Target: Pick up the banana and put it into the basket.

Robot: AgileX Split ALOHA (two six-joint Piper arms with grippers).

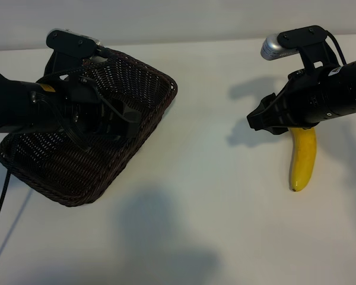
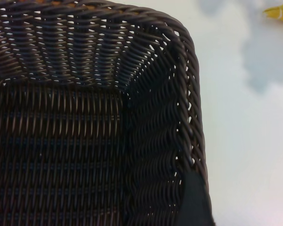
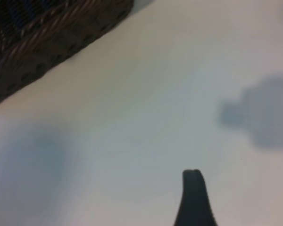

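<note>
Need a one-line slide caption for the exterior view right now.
Left tool over the basket; right tool above the banana lying on the table.

Dark brown woven wicker basket [image 1: 143, 89] with ribbed, faintly glossy strands, smooth bright yellow banana [image 1: 302, 160], matt white table [image 1: 213, 196], matt black plastic-looking grippers, silvery camera housing [image 1: 276, 48]

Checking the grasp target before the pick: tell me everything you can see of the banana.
The banana is a single smooth, bright yellow fruit, gently curved, with a small dark tip at its near end. It lies flat on the white table, lengthwise toward the camera, well apart from the basket. Its far end is hidden under the right arm; nothing visibly grips it. The left wrist view catches only a yellow end at the frame's edge.
</note>
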